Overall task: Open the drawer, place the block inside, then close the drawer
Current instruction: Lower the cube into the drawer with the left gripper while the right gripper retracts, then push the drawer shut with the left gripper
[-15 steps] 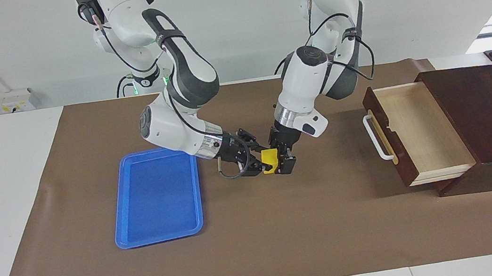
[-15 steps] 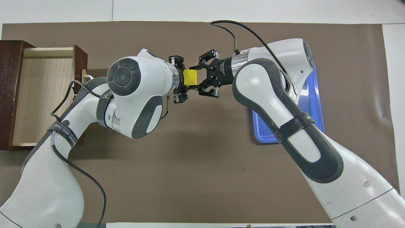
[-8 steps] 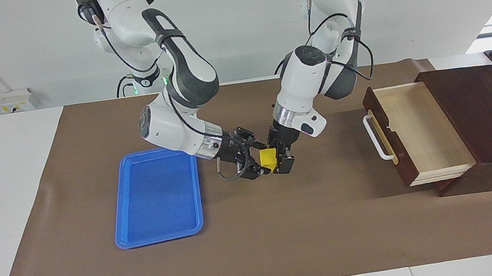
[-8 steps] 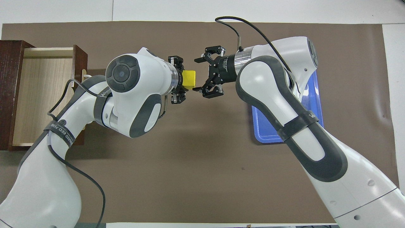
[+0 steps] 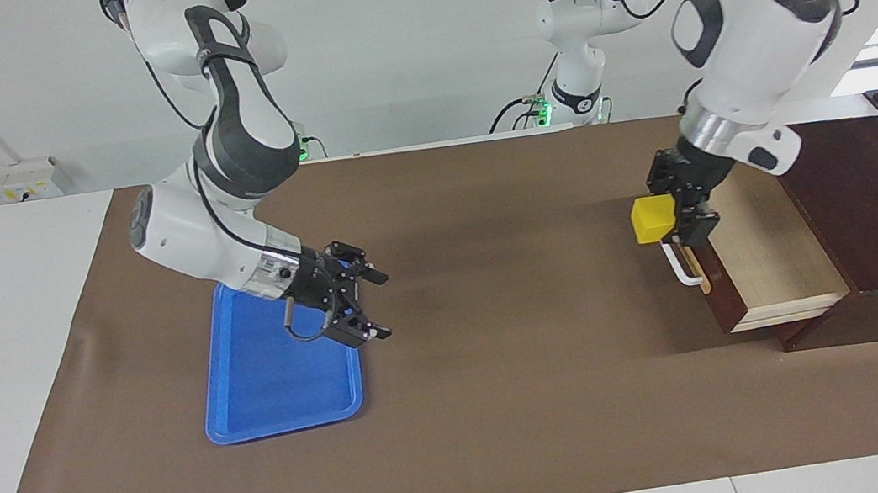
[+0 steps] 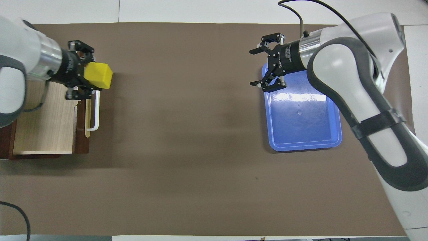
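Observation:
The drawer [image 5: 760,238] of the dark brown box stands pulled out, its pale wood interior [image 6: 46,124] bare, its white bar handle [image 5: 678,261] facing the middle of the table. My left gripper [image 5: 666,216] is shut on the yellow block [image 5: 650,220] and holds it in the air over the drawer's front and handle [image 6: 95,113]. In the overhead view the block [image 6: 98,75] sticks out of the left gripper [image 6: 88,74] toward the middle of the table. My right gripper [image 5: 379,305] is open and empty, over the blue tray's edge [image 6: 253,68].
The dark brown box top [image 5: 865,199] lies at the left arm's end of the table. A blue plastic tray [image 5: 278,378], with nothing in it, lies on the brown mat at the right arm's end [image 6: 301,113].
The right gripper let go of the block at the middle of the table and drew back to the blue tray. The left gripper carried the block over to the drawer's front.

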Controlling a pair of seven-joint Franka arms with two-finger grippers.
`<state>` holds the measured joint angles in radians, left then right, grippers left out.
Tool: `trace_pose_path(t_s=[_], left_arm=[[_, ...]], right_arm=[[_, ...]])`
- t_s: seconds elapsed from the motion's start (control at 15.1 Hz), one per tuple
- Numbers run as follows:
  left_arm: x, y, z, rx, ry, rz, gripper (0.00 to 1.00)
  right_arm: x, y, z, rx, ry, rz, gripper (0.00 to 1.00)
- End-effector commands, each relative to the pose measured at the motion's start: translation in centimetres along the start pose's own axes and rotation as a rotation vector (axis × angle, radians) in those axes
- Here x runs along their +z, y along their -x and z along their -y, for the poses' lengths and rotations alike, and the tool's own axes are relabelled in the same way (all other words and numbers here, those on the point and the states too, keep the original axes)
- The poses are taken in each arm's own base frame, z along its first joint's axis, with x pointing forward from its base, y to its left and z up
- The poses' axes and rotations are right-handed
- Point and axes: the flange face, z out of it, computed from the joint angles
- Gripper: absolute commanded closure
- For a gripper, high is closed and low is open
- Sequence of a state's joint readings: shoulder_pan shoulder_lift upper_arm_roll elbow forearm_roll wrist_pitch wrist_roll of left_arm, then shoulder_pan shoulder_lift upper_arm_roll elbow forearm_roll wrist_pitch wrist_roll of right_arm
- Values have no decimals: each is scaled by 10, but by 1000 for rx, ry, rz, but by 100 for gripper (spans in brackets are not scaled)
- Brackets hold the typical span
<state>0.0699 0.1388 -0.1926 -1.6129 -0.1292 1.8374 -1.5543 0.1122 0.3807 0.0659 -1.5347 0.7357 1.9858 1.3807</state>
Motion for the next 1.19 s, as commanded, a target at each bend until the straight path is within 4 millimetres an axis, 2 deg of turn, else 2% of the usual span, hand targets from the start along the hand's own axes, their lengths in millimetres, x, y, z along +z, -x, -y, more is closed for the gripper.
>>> trace_pose_path(t_s=[0.0, 0.07, 0.13, 0.2, 0.33, 0.46, 0.6, 0.73, 0.79, 0.86, 0.99, 1.12], left_arm=[[-10, -81, 18, 14, -22, 16, 100], [-8, -102, 24, -12, -20, 11, 100], [-7, -113, 31, -34, -9, 3, 100], [7, -122, 40, -61, -12, -2, 100], [35, -126, 62, -101, -12, -18, 100], [67, -120, 82, -136, -6, -35, 100], [78, -126, 89, -164, -16, -36, 100], [86, -127, 93, -163, -31, -35, 50], [86, -127, 93, -153, -31, -38, 1], [83, -129, 89, -157, -24, -40, 0], [60, -122, 76, -150, -12, -45, 0], [30, -101, 60, -137, -14, -36, 0]], right_arm=[[-38, -15, -12, -213, 72, -91, 0], [-52, -23, -18, -307, 113, -121, 0], [-63, -30, -23, -399, 153, -145, 0], [-77, -36, -28, -498, 194, -179, 0], [-98, -44, -39, -697, 296, -252, 0], [-124, -48, -50, -890, 380, -306, 0], [-155, -51, -60, -1042, 450, -353, 0], [-186, -45, -74, -1203, 531, -402, 0], [-201, -37, -82, -1269, 572, -429, 0], [-217, -30, -92, -1307, 594, -445, 0], [-237, -15, -111, -1321, 605, -440, 0], [-248, -7, -123, -1357, 628, -424, 0]])
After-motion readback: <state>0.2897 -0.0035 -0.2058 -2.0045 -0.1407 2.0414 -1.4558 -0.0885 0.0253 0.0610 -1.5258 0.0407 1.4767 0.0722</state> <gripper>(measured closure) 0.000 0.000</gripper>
